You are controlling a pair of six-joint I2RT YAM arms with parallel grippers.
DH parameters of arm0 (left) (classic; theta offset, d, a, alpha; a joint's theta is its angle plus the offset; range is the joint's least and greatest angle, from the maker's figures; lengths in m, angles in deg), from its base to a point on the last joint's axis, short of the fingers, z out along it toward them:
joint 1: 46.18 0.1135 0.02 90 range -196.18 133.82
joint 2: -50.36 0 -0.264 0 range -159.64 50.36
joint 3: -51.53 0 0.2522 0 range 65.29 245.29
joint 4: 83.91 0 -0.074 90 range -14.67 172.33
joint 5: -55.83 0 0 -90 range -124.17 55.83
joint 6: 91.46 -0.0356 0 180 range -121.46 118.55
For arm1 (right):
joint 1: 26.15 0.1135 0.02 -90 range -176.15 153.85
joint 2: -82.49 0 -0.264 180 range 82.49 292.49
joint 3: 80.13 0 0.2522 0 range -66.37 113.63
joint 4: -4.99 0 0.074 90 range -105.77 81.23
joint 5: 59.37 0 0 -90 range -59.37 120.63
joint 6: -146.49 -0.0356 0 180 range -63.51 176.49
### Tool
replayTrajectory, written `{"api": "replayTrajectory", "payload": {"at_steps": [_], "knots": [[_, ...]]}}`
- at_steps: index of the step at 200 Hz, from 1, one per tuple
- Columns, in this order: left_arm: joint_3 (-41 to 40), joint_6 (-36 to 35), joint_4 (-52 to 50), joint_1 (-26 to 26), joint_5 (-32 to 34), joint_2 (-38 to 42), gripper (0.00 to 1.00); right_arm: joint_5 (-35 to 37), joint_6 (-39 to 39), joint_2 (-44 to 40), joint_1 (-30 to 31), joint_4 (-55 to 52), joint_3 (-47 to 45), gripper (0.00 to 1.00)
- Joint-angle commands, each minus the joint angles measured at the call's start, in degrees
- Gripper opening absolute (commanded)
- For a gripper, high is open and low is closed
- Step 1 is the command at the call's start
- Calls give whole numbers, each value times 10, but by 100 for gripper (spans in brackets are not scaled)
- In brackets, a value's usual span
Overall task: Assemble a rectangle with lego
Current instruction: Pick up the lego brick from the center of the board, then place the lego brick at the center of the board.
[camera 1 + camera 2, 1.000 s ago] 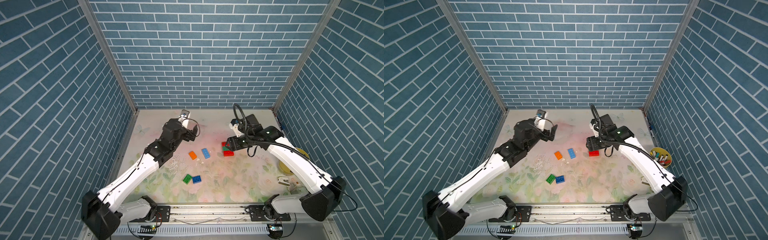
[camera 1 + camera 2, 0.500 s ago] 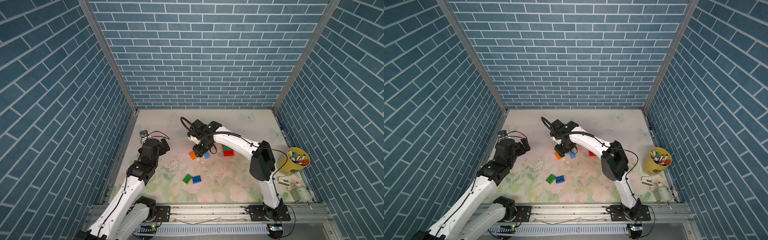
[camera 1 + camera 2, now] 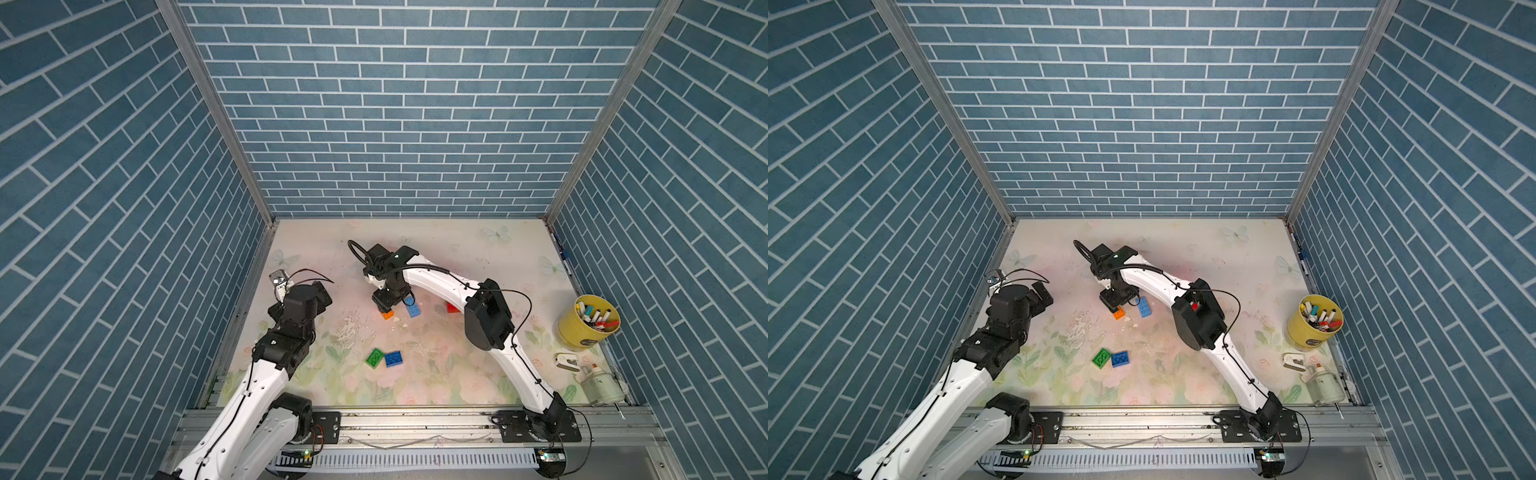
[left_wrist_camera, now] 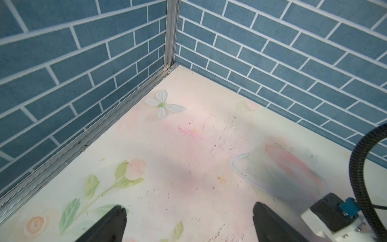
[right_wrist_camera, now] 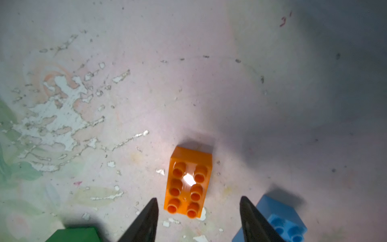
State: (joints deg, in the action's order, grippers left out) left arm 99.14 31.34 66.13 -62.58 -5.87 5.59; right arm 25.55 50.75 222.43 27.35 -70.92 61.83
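Note:
In both top views my right gripper (image 3: 388, 306) (image 3: 1115, 305) hangs over the orange lego brick (image 3: 387, 316) (image 3: 1119, 314). The right wrist view shows this gripper (image 5: 198, 198) open, with the near end of the orange brick (image 5: 188, 178) between the fingertips and a gap on each side. A light blue brick (image 3: 412, 308) (image 5: 278, 218) lies just beside it. A red brick (image 3: 452, 308) peeks out behind the right arm. A green brick (image 3: 375, 357) and a blue brick (image 3: 393, 359) touch nearer the front. My left gripper (image 3: 322, 296) (image 4: 189, 206) stands open and empty by the left wall.
A yellow cup of marker pens (image 3: 588, 322), a small white item (image 3: 567, 361) and a white bottle (image 3: 598, 380) stand at the right edge. A patch of peeled mat (image 3: 347, 328) lies left of the orange brick. A dark green edge (image 5: 73, 234) shows beside the right fingers.
My right gripper has swung left from the red bricks to the orange brick and its jaws have narrowed a little. The left arm has drawn back toward the left wall.

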Motion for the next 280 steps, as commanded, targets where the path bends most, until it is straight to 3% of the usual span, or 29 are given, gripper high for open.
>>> {"api": "replayTrajectory", "payload": {"at_steps": [1, 37, 70, 90, 104, 125, 153, 183, 245, 280], "knots": [[-9, 0, -1, 2, 20, 8, 100, 3, -14, 26, 1, -13, 23, 61], [-14, -4, 4, 2, 26, 12, 100, 3, -31, 36, 6, -17, 21, 55], [-18, -6, 6, 2, 29, 16, 100, 15, -65, 37, 9, -25, 22, 35], [-18, -6, 6, 2, 29, 20, 100, 48, -132, 23, 9, -41, 21, 26], [-18, -4, 6, 2, 29, 24, 100, 84, -219, -1, 7, -51, 3, 22], [-19, 3, 6, 2, 33, 32, 100, 98, -369, -63, 4, -28, -73, 22], [-35, 20, 19, 2, 36, 58, 100, 67, -548, -130, 4, 58, -197, 22], [-58, 37, 25, 3, 32, 79, 100, 81, -690, -127, 15, 84, -220, 21], [-62, 41, 20, 0, 45, 111, 100, 139, -855, -99, 35, 99, -200, 22], [-61, 43, 19, -2, 48, 115, 100, 116, -865, -62, 34, 114, -177, 29]]}}
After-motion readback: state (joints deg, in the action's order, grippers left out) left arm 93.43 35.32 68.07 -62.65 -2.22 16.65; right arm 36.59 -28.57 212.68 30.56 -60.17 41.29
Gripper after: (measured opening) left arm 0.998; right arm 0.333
